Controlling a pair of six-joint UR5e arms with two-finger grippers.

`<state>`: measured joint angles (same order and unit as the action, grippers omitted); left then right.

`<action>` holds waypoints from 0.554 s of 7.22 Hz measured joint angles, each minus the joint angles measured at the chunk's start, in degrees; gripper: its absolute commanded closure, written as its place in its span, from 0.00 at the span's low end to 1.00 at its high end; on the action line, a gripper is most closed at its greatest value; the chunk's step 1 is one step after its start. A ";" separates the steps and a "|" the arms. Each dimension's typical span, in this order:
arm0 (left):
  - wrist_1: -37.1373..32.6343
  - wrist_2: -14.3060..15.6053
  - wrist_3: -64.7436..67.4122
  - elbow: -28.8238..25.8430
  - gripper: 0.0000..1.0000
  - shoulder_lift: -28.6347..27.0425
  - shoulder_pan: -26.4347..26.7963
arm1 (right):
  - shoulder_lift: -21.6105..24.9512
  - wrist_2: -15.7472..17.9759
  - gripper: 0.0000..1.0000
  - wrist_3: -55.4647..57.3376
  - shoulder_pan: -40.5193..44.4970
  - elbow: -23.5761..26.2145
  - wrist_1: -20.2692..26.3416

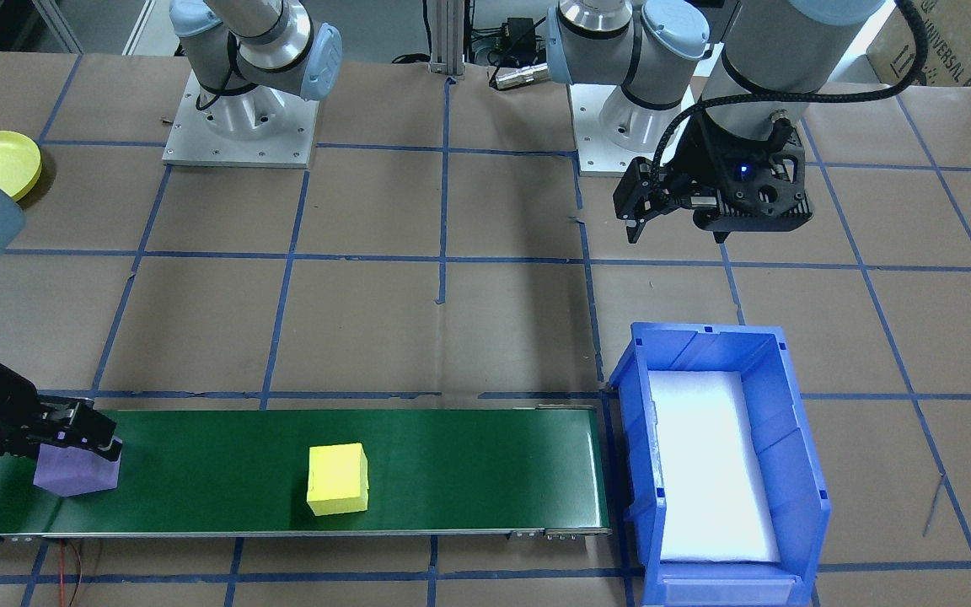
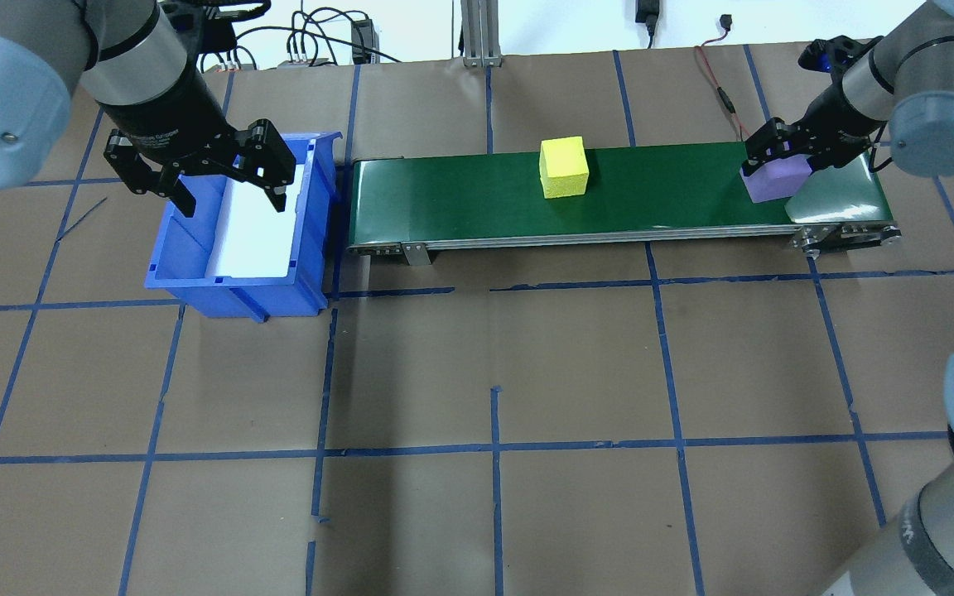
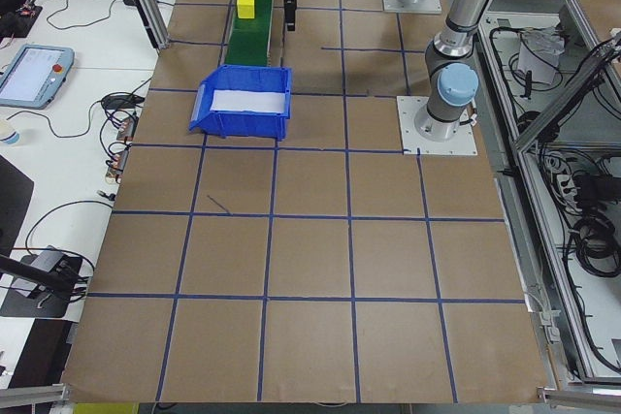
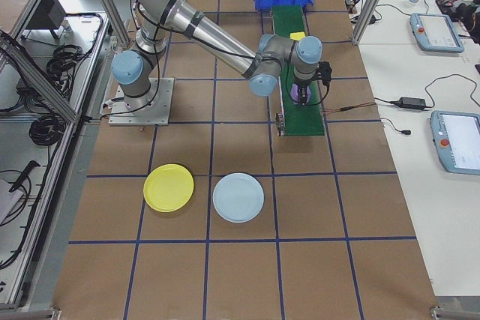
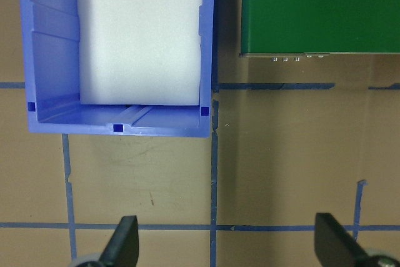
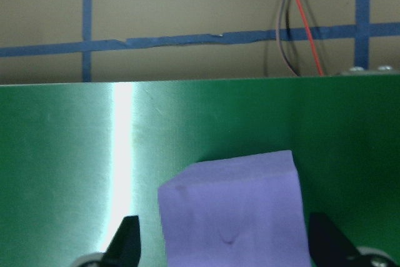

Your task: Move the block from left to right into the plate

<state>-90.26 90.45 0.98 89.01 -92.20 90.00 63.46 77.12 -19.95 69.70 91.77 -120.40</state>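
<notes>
At the far left of the table (image 2: 493,348), the left gripper (image 2: 233,199) hangs in the air beside the blue bin (image 2: 237,294) with its fingers spread wide and nothing between them. The bin has a white pad inside and stands just beside the left end of the green belt (image 2: 460,190).

Near the middle of the belt lies a yellow block (image 2: 564,167), alone and well apart from both grippers. At the right end of the belt lies a purple block (image 2: 771,182), and the right gripper (image 2: 779,165) is low over it. In the right wrist view its fingers (image 6: 128,239) stand wide on both sides of this block, with a small gap on at least one side, so I judge that it is around the block but not clamped on it.

The purple block looks like foam, with matte faces and a small dent on top. It is probably very light and a little soft, not slippery and not fragile. A good hold is on two opposite flat side faces, near the middle of the height, with moderate force so that the foam does not deform.

Further right, off the belt and nearer to the robot, a yellow plate (image 4: 169,187) and a light blue plate (image 4: 238,197) lie side by side on the table.
</notes>
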 measured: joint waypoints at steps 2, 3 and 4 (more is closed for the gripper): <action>0.00 -0.01 -0.01 0.05 0.00 0.00 0.00 | 0.04 3.71 0.82 -0.35 0.00 -1.09 -0.80; 0.02 -0.01 -0.01 0.08 0.00 0.00 0.00 | 0.11 6.12 0.80 -0.99 -0.43 -1.99 -1.43; 0.06 -0.01 -0.01 0.09 0.00 0.00 0.00 | 0.31 7.79 0.79 -3.70 -2.62 -2.65 -1.67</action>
<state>-90.21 90.44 0.97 89.10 -92.20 90.00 63.76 84.91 -23.64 67.08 89.12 -122.06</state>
